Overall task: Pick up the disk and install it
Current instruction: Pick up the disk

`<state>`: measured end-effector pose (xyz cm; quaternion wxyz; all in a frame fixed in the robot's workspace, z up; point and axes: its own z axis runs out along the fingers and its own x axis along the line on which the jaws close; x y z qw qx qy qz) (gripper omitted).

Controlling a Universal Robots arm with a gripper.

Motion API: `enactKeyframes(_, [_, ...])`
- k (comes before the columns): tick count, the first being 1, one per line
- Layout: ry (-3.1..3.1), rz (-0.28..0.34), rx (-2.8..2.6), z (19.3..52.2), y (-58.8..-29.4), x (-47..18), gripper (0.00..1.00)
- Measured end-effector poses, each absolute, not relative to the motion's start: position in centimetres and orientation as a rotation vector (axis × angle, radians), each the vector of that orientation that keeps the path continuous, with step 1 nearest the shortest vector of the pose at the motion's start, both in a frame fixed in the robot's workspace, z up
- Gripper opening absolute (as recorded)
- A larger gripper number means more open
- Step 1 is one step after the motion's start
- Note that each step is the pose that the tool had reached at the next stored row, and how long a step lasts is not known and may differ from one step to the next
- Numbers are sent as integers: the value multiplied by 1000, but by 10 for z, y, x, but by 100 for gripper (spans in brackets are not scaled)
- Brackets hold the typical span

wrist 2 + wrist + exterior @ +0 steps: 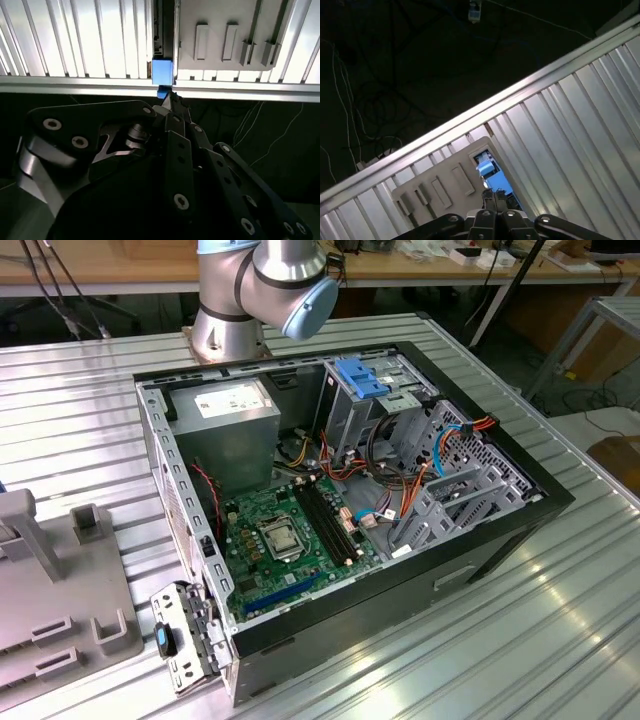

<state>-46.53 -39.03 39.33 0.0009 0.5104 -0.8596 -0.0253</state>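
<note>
The disk (161,72) stands edgewise in the grey holder (60,630), at 9 o'clock from the case (470,570) in the exterior view; your jaws are closed.

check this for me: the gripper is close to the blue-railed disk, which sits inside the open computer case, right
Not quite. The gripper is close to the blue-railed disk, but the disk stands in a slot of the grey holder on the ribbed metal table, not inside the open computer case. Both wrist views show this.
</note>
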Motion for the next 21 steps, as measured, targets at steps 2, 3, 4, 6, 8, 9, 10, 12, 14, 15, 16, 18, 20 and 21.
enactKeyframes(2, [-2644, -79, 1688, 393, -390, -465, 11])
enactKeyframes(3, [-2614, -79, 1732, 393, -390, -465, 11])
enactKeyframes(4, [-2590, -79, 1767, 393, -390, -465, 11])
enactKeyframes(6, [-2550, -78, 1822, 393, -390, -465, 11])
enactKeyframes(8, [-2498, -78, 1891, 393, -390, -465, 11])
enactKeyframes(9, [-2460, -77, 1938, 393, -390, -465, 11])
enactKeyframes(10, [-2428, -75, 1979, 393, -390, -465, 11])
enactKeyframes(12, [-2423, -36, 1996, 393, -390, -465, 11])
enactKeyframes(14, [-2424, -1, 2004, 393, -390, -465, 11])
enactKeyframes(15, [-2425, 18, 2009, 393, -390, -465, 11])
enactKeyframes(16, [-2422, 29, 2012, 393, -390, -465, 11])
enactKeyframes(18, [-2401, 39, 2035, 392, -390, -465, 11])
enactKeyframes(20, [-2363, 40, 2079, 391, -390, -465, 11])
enactKeyframes(21, [-2334, 41, 2112, 391, -390, -465, 11])
